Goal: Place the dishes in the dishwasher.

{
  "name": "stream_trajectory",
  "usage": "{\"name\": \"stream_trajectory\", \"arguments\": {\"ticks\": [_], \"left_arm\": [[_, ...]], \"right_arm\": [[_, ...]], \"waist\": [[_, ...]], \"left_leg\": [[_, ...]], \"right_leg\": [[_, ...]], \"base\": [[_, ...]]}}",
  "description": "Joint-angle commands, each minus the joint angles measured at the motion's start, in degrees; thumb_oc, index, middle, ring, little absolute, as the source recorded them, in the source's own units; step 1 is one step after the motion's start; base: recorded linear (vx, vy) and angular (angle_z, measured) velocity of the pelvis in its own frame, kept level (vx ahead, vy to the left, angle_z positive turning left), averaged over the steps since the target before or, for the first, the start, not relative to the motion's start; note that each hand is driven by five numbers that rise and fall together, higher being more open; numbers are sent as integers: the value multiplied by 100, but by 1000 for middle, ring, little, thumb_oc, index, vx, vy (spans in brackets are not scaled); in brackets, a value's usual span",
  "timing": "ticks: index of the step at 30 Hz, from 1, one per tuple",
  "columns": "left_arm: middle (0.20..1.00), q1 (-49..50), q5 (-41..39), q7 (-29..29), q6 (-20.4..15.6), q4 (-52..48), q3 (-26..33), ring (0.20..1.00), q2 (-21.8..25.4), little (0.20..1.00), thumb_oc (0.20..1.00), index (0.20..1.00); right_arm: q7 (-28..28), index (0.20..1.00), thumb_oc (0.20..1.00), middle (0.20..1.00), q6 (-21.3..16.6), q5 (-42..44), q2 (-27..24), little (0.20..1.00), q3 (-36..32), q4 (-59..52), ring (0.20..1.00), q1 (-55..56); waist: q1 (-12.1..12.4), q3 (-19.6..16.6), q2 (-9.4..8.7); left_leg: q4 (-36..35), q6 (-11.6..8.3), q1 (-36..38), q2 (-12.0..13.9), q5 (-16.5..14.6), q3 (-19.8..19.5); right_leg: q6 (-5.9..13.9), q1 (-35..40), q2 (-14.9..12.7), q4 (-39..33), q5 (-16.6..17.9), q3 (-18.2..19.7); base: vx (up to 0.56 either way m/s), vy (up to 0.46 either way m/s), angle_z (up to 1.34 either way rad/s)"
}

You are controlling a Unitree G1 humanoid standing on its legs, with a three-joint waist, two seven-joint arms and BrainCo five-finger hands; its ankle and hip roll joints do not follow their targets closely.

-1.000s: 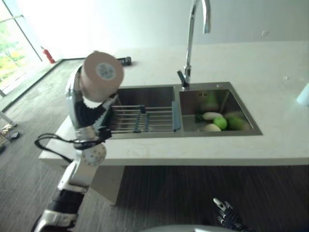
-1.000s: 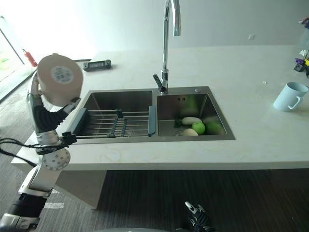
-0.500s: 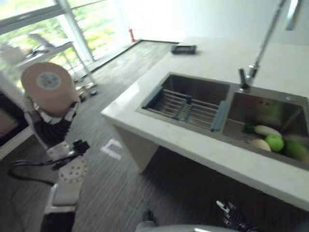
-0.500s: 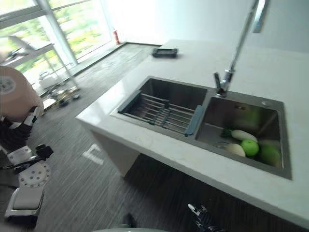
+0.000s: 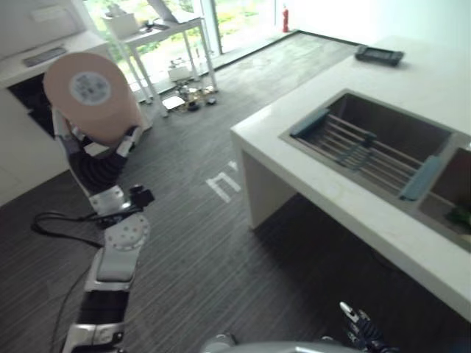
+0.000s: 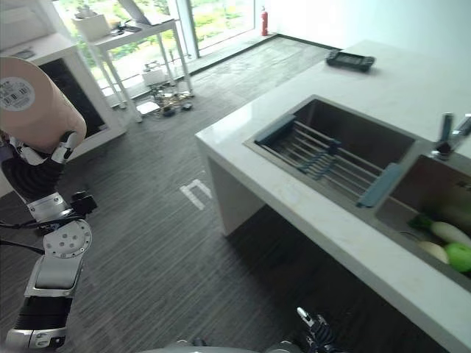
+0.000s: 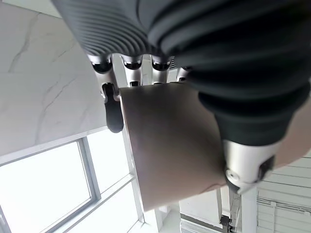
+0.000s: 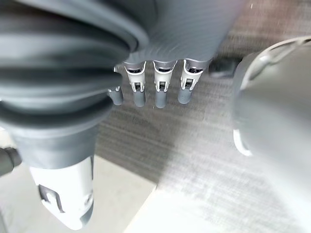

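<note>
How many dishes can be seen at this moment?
1: a pink cup, gripped bottom-outward in the raised left hand, away from the counter. More may lie hidden in the sink.

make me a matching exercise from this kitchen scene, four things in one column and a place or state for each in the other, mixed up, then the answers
Things:
1. pink cup
2. drying rack
3. right hand
4. green fruit

Places or states:
A. lying in the right sink basin beside pale vegetables
B. held up, bottom toward the camera, in the left hand
C. hanging low by the dark floor, fingers relaxed, holding nothing
D. spanning the left sink basin, blue end pieces on each side

Right pairs: 1-B, 2-D, 3-C, 4-A
</note>
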Motion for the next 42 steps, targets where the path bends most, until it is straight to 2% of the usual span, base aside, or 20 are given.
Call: {"name": "stream_trajectory", "arguments": {"ticks": [1,4,5,6,7,8,11,13,14,15,16,17,21,22,25,30,33,36,42], "left_arm": [[200,42,-228,-194,-250,-255,277,200,458,200,200,200],[200,3,-80,-516,-158,-400,166,200,504,200,200,200],[200,-40,18,-564,-140,-399,-10,200,484,200,200,200],[200,-50,32,-556,-145,-390,-36,200,482,200,200,200],[200,-114,71,-517,-176,-317,-201,200,490,200,200,200],[200,-205,83,-502,-182,-239,-354,200,507,200,200,200],[200,-577,121,-459,-204,-14,-838,200,523,200,200,200],[200,-798,179,-380,-89,32,-1008,200,530,200,200,200],[200,-948,102,-378,-20,80,-1058,200,565,200,200,200],[200,-999,16,-419,25,96,-1033,200,558,200,200,200],[200,-918,7,-572,14,52,-886,200,457,200,200,200],[200,-860,-41,-731,6,-41,-818,200,459,200,200,200],[200,-721,-253,-877,-76,-184,-691,200,497,200,200,200],[200,-691,-352,-1008,-74,-268,-660,200,427,200,200,200],[200,-985,-409,-1116,-74,-62,-839,200,301,200,200,200],[200,-1055,-384,-983,-46,0,-885,200,330,200,200,200],[200,-915,-411,-1059,93,-162,-755,200,321,200,200,200],[200,-724,-305,-1046,130,-311,-710,200,282,200,200,200],[200,-648,-347,-1045,179,-382,-693,200,316,200,200,200]], "right_arm": [[-81,1000,1000,1000,-105,111,270,1000,258,-129,1000,-344],[-263,1000,1000,1000,-117,150,391,1000,291,-435,1000,-282],[-324,1000,1000,1000,-137,184,403,1000,316,-601,1000,-246],[-335,1000,1000,1000,-140,190,403,1000,316,-616,1000,-239],[-353,1000,1000,1000,-150,184,404,1000,335,-698,1000,-211],[-332,1000,1000,1000,-179,187,407,1000,357,-724,1000,-172],[-147,1000,1000,1000,-265,165,343,1000,390,-613,1000,-77],[15,1000,1000,1000,-401,182,255,1000,441,-557,1000,-29],[136,1000,1000,1000,-345,264,221,1000,448,-545,1000,-11],[174,1000,1000,1000,-225,329,215,1000,453,-519,1000,-23],[310,1000,1000,1000,158,559,244,1000,481,-280,1000,-99],[429,1000,1000,1000,324,726,260,1000,485,6,1000,-180],[644,1000,1000,1000,530,560,209,1000,405,437,1000,-156],[708,1000,1000,1000,560,485,123,1000,302,688,1000,-103],[795,1000,1000,1000,541,451,-46,1000,131,1008,1000,-62],[1014,1000,1000,1000,520,251,-154,1000,7,1502,1000,-161],[1098,1000,1000,1000,508,-4,-55,1000,100,1717,1000,-141],[1047,1000,1000,1000,515,-72,-44,1000,164,1703,1000,-112],[1267,1000,1000,1000,539,-40,-10,1000,224,1626,1000,-96]], "waist": [[46,-147,-52],[133,-110,-69],[108,-99,-70],[104,-102,-73],[25,-74,-92],[-66,-67,-109],[-320,-114,-168],[-410,-191,-242],[-451,-239,-308],[-441,-251,-331],[-306,-279,-360],[-245,-285,-361],[-243,-314,-371],[-305,-312,-386],[-564,-286,-331],[-607,-332,-225],[-524,-445,-156],[-430,-476,-157],[-380,-458,-178]], "left_leg": [[158,-590,275,543,-564,-426],[-6,-361,225,300,-605,-520],[-52,-234,164,237,-576,-630],[-52,-223,156,231,-576,-647],[12,-135,32,206,-488,-709],[66,-86,-20,184,-505,-879],[178,-33,-124,141,-496,-1380],[128,-73,-124,98,-500,-1562],[86,-109,-105,87,-502,-1677],[82,-127,-103,107,-498,-1687],[46,-221,-81,271,-413,-1575],[54,-293,-53,414,-390,-1546],[201,-502,-42,746,-350,-1488],[463,-674,-154,1034,-274,-1303],[702,-735,-372,1203,-126,-613],[462,-674,-173,1068,-140,-673],[-74,-775,42,1012,10,-875],[-258,-802,77,983,74,-935],[-303,-753,103,932,43,-963]], "right_leg": [[245,-276,548,-603,238,-61],[292,-404,245,-151,213,-100],[258,-467,250,168,-2,153],[254,-487,250,218,-40,193],[158,-592,327,379,-76,464],[148,-640,440,448,-185,838],[48,-543,942,229,-529,1831],[16,-420,1092,-90,-516,2183],[63,-408,1130,-224,-390,2379],[72,-407,1119,-200,-407,2396],[32,-286,1091,-295,-452,2144],[-51,-172,1177,-371,-530,2068],[-206,20,1416,-560,-613,1996],[-311,47,1548,-592,-639,1864],[-384,50,1572,-530,-645,1539],[-416,64,1560,-469,-723,1551],[-324,156,1510,-816,-565,1537],[-235,172,1438,-921,-469,1438],[-218,205,1426,-944,-456,1426]], "base": [[-147,327,73],[-152,312,63],[-123,269,57],[-143,183,69],[-82,76,92],[-52,68,96],[75,21,116],[122,-78,150],[149,-157,186],[161,-366,146],[176,-469,126],[189,-525,34],[134,-300,41],[93,-362,62],[13,-146,117],[10,84,35],[28,105,7],[2,81,25],[4,35,2]]}}
